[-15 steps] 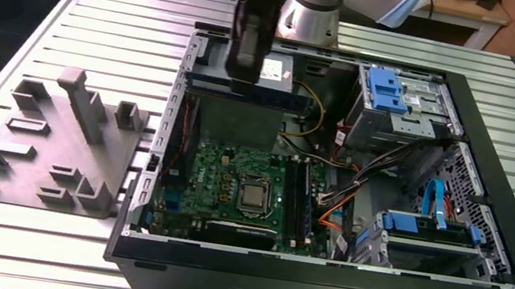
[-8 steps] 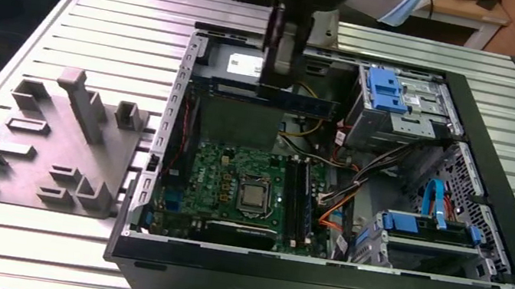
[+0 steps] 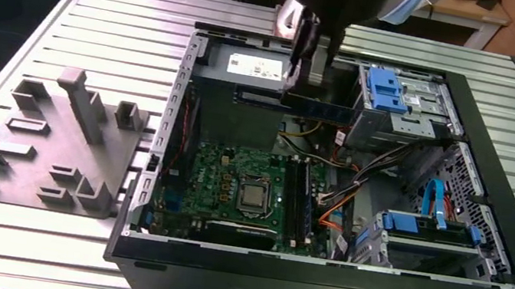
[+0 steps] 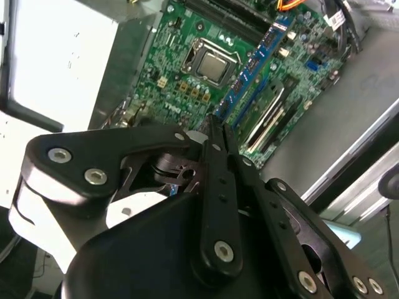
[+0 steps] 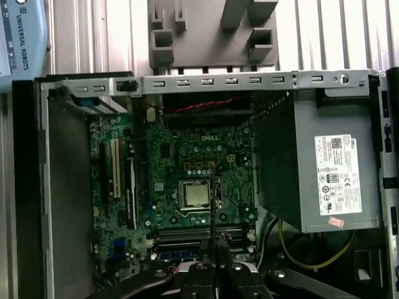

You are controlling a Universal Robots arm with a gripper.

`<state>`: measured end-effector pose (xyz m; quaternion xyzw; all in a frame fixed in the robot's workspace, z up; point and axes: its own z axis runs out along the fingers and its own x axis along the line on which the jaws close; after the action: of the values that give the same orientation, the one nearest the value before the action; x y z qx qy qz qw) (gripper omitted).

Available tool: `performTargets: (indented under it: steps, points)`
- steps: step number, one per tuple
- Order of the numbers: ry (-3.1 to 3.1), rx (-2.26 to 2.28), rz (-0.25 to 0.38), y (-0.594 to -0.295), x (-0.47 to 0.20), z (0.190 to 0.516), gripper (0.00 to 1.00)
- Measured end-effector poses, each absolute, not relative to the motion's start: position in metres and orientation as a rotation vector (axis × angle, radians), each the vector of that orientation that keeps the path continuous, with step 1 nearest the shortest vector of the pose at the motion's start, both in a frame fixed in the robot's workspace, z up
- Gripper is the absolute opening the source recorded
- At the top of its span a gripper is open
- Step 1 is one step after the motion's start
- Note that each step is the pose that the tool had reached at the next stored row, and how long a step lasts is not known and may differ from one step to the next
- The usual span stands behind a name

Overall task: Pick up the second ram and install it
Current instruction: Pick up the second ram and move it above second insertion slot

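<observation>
Ribbed aluminium decking forms the table (image 3: 112,20), and an open black computer case (image 3: 318,286) lies on it with its side off. On the exterior view's left, just beside the case, stands a grey plastic holder block (image 3: 49,150) with upright posts and pockets.

From where I stand, the arm comes down at the far side of the case. Its gripper (image 3: 294,88) has its fingers drawn close together, pinching the second ram (image 3: 325,112) near the middle of its length. The stick hangs level in the air with its long side running across the case. It sits just nearer than the grey power supply (image 3: 244,65) and above the far edge of the green motherboard (image 3: 226,178).

In the first wrist view the ram (image 5: 214,199) shows edge-on as a thin dark line reaching out from the gripper (image 5: 215,243). There it passes over the board just beside the processor socket (image 5: 195,194). In the second wrist view the two black fingers (image 4: 219,180) meet in a narrow point over the board.

The long memory slots (image 3: 301,198) lie on the near part of the board, on the exterior view's right of the socket, and the ram is well apart from them. Whether a stick already sits in one of them I cannot tell. Blue drive caddies (image 3: 387,91) sit at the far right of the case.
</observation>
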<state>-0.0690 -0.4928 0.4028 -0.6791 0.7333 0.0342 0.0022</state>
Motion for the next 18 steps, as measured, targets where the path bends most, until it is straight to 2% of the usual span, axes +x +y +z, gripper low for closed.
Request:
performTargets:
  steps: [18]
  points:
    - [2.288,-2.160,0.124,-0.493,-0.058,0.371,0.10]
